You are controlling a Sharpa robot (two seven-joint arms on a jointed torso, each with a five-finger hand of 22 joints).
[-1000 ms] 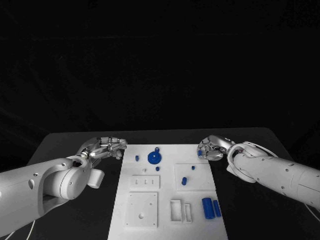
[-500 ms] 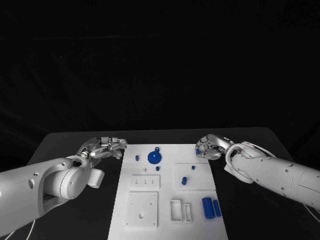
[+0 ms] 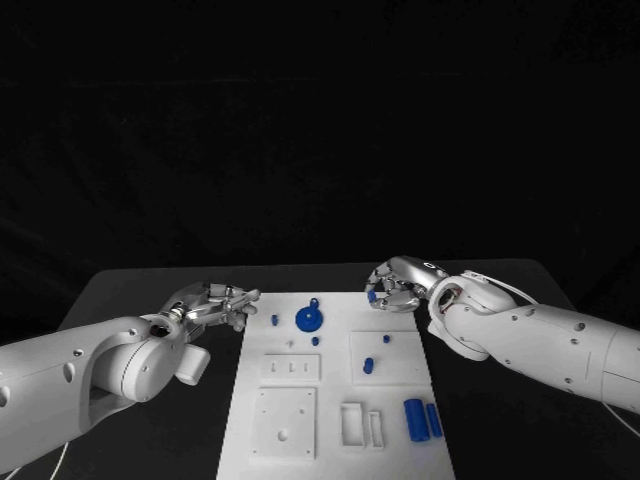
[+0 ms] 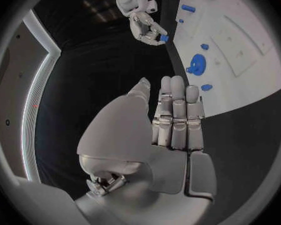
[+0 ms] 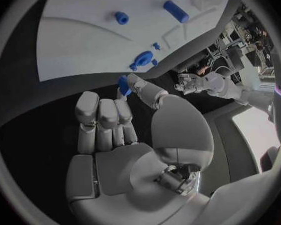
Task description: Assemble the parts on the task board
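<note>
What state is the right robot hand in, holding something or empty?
Holding: the right robot hand pinches a small blue part at its fingertips, above the white board's far edge.

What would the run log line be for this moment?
left robot hand: holds nothing, beside task board | right robot hand: pinches small blue part over board's far edge | blue disc: on board

You had a black, matte-topped table [image 3: 147, 290] carrying everything. Directly on it, at its centre, lay the flat white rectangular task board [image 3: 407, 350], its long side running from twelve o'clock to six o'clock.
</note>
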